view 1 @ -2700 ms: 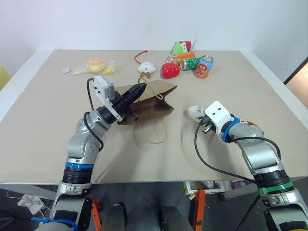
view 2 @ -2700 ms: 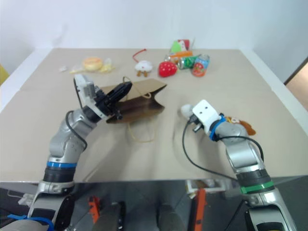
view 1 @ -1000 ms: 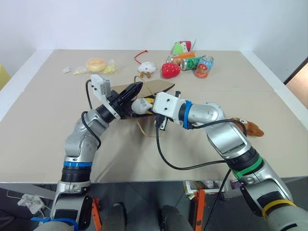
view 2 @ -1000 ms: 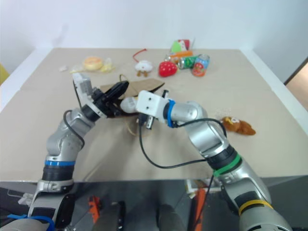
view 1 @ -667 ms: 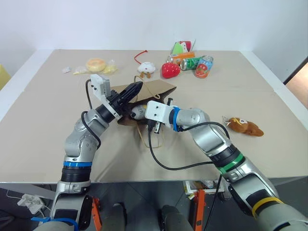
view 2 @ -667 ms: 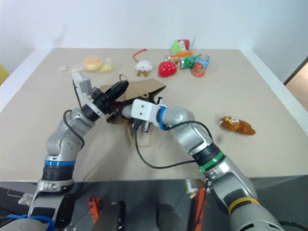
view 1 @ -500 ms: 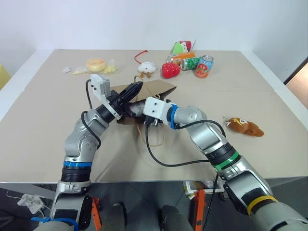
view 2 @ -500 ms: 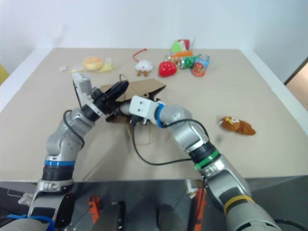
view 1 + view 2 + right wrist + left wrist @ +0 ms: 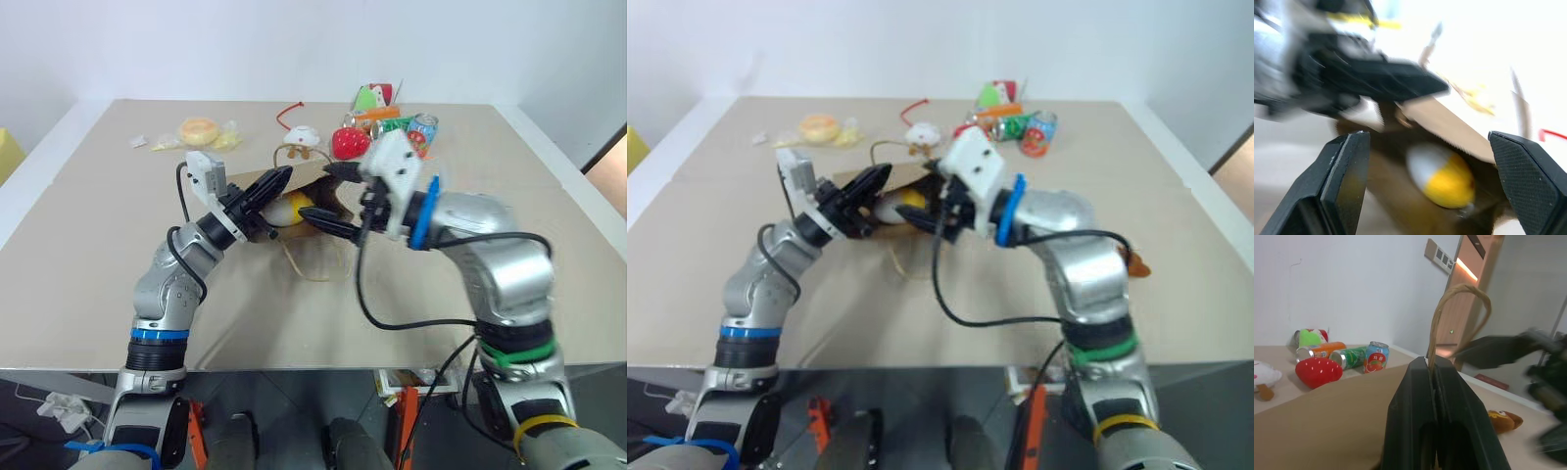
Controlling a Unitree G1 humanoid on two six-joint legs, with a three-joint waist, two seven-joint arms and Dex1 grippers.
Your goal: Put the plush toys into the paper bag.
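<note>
right end effector (image 9: 326, 201) spread, egg toy (image 9: 289, 208) inside paper bag (image 9: 304, 186)

matt kraft paper bag (image 9: 328, 186), glossy cans (image 9: 423, 127)

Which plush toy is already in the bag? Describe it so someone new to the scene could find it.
Start at the brown paper bag lying mid-table, its handle pinched by the left gripper. Just inside its open mouth sits the egg-shaped plush, with the open right gripper beside it. Its white-and-yellow body sets it apart from the brown animal plush out on the table.
</note>
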